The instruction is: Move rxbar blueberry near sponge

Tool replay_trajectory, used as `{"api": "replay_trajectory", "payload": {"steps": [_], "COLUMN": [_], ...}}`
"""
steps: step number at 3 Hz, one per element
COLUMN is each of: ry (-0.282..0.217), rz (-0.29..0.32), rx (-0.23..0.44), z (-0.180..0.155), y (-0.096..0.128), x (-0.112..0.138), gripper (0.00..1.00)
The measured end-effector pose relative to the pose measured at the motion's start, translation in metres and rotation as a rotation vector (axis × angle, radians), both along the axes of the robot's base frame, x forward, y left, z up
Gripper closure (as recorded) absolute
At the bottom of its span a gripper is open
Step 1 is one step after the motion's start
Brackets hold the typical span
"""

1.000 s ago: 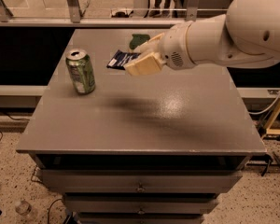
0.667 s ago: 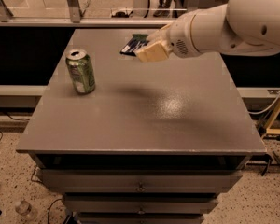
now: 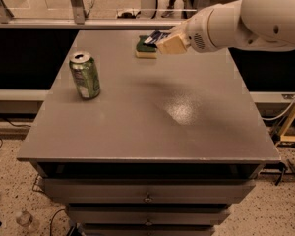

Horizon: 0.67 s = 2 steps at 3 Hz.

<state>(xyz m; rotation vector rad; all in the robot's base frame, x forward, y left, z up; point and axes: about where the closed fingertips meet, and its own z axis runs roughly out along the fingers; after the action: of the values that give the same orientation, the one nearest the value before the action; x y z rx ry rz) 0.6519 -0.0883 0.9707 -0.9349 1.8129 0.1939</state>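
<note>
Hovering just above sponge (image 3: 145, 49), fingers (image 3: 171, 44) clamped on rxbar blueberry (image 3: 155, 36), bar mostly hidden behind them

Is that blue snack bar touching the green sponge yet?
Cannot tell. In the camera view the gripper, beside the sponge, holds the blue snack bar across its far corner; neither gap nor contact shows plainly.

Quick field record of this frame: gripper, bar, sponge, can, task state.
gripper: over the far side of the table, shut on the rxbar blueberry
rxbar blueberry: in the air, right by the sponge
sponge: on the far side, green side up
soda can: upright, left side, apart from the others
task state: bar not yet set down
</note>
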Motion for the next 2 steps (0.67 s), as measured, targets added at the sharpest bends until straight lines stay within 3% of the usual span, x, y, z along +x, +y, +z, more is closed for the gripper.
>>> {"api": "replay_trajectory", "payload": {"steps": [1, 2], "ry": [0.011, 0.048], "rz": [-0.015, -0.068], "rx": [0.025, 0.063], "z": [-0.004, -0.019], "y": [-0.008, -0.033], "x": [0.015, 0.059], "gripper": [1.0, 1.0]}}
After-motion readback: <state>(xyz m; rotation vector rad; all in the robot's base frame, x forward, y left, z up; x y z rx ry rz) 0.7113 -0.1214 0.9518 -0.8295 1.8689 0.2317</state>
